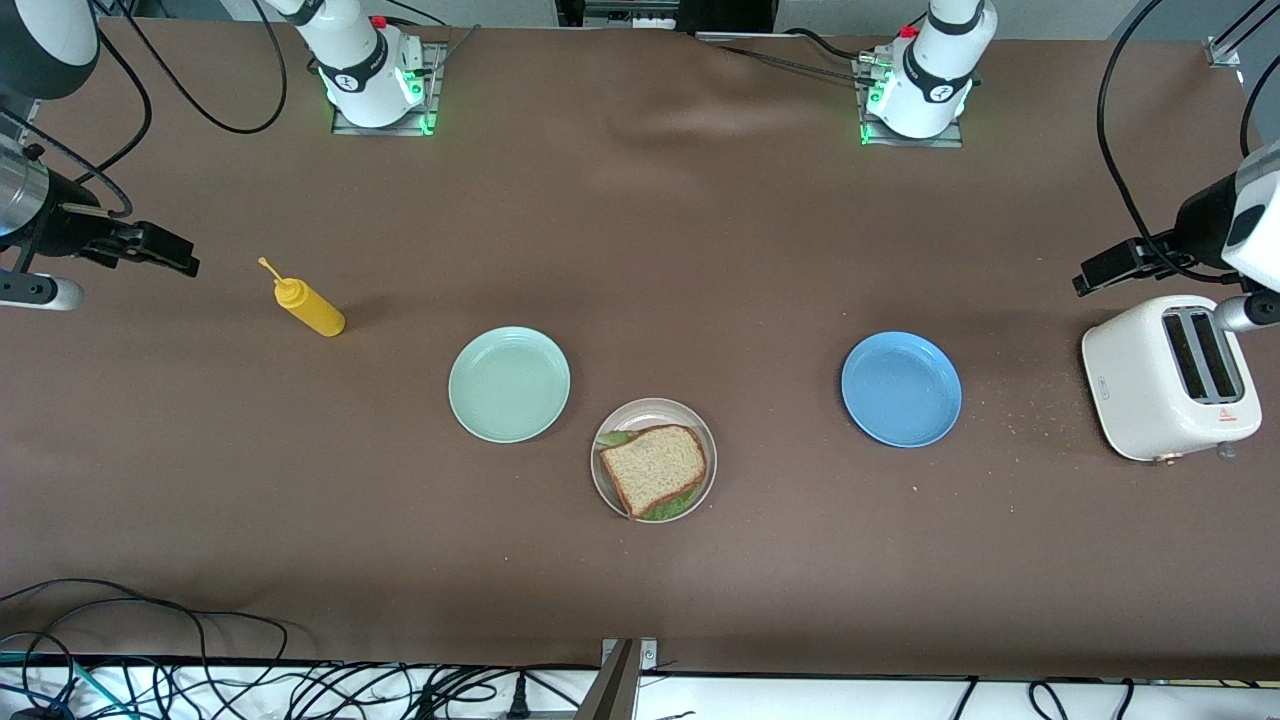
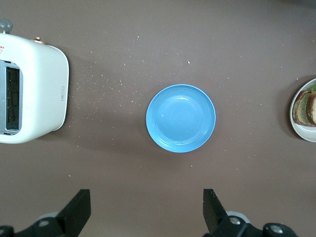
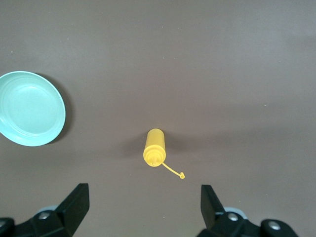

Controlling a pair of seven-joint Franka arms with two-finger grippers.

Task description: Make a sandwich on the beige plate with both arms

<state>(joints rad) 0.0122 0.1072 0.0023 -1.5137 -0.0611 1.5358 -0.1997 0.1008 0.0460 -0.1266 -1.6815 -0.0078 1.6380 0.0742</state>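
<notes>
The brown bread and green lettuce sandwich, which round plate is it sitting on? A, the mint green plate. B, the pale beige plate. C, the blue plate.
B: the brown bread and green lettuce sandwich lies on the pale beige plate; the mint green plate and the blue plate hold nothing.

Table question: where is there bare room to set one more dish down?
Bare cloth lies between the mint green plate and the blue plate, and between the mustard bottle and that mint plate. It is crowded where the beige plate with the sandwich sits beside the mint plate.
</notes>
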